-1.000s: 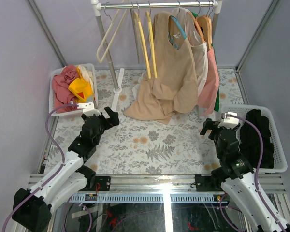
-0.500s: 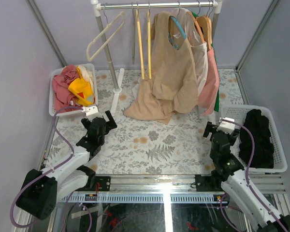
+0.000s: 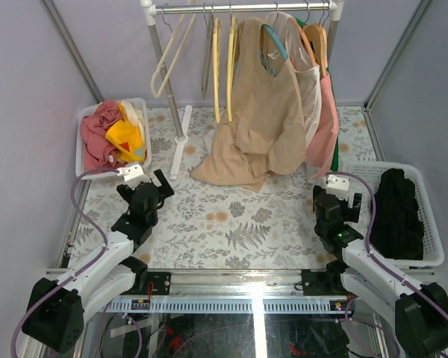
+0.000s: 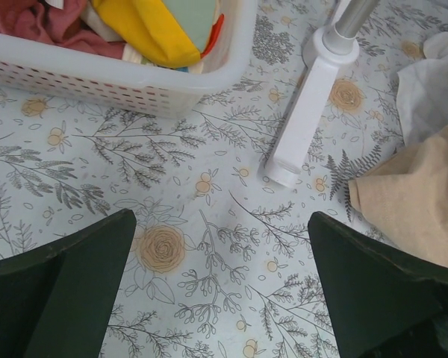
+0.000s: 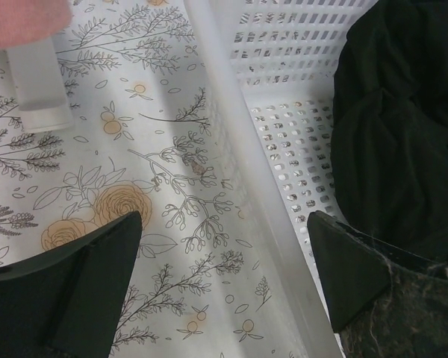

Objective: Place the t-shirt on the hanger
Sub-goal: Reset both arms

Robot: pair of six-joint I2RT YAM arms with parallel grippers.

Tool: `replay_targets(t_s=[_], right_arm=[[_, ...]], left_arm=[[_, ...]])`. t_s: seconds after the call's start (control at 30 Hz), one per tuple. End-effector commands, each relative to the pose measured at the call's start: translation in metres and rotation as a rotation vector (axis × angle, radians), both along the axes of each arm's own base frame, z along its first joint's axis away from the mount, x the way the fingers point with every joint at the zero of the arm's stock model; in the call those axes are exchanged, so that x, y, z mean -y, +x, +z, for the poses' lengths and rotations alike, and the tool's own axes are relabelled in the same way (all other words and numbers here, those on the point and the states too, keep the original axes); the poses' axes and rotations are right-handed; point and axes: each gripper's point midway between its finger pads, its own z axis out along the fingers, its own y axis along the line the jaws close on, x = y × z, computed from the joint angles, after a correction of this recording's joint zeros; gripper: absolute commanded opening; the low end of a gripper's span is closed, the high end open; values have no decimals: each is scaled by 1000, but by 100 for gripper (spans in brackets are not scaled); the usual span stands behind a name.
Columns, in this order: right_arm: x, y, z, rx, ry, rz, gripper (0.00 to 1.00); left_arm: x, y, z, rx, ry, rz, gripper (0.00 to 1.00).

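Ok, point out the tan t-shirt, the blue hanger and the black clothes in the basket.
t-shirt (image 3: pixel 267 112), top view, on its chest panel.
hanger (image 3: pixel 279 43), top view, on the blue arm showing at the neckline.
black clothes (image 5: pixel 396 127), right wrist view, middle of the pile.

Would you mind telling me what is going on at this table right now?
Neither arm is handling anything. The tan t-shirt hangs on the light-blue hanger on the rail, its lower part draped onto the table. The left pincer and right pincer are both open and empty, low over the table, apart from the shirt.
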Motion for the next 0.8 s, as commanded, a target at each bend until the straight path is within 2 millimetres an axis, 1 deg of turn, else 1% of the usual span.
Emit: replay_targets(t_s=[0.0, 0.07, 0.1, 0.13, 0.2, 0.23, 0.27, 0.3, 0.4, 0.53, 0.6, 0.77], right_arm=[[11, 0, 13, 86, 29, -123, 99], [16, -6, 11, 83, 26, -155, 99], [14, -6, 5, 75, 21, -118, 99], [5, -2, 0, 77, 28, -37, 99], [-19, 4, -5, 50, 55, 146, 99], [-28, 7, -5, 57, 66, 214, 99], [-32, 7, -4, 74, 74, 237, 99], [-33, 6, -4, 79, 88, 242, 99], [-27, 1, -1, 138, 103, 214, 99], [-37, -2, -2, 196, 112, 302, 99], [-37, -2, 3, 240, 121, 309, 99], [-36, -4, 2, 236, 121, 308, 99]], left_arm=[[-18, -3, 9, 30, 24, 90, 100], [-20, -5, 9, 34, 25, 96, 100], [-20, -5, 10, 36, 27, 94, 100], [-21, -6, 10, 39, 26, 96, 100], [-20, -7, 10, 42, 23, 86, 100], [-19, -8, 11, 46, 21, 80, 100], [-19, -8, 11, 50, 18, 79, 100], [-18, -9, 12, 55, 15, 70, 100], [-19, -11, 14, 69, 13, 64, 100], [-22, -12, 13, 62, 19, 82, 100], [-23, -12, 11, 44, 26, 95, 100], [-26, -13, 5, -9, 36, 122, 100]])
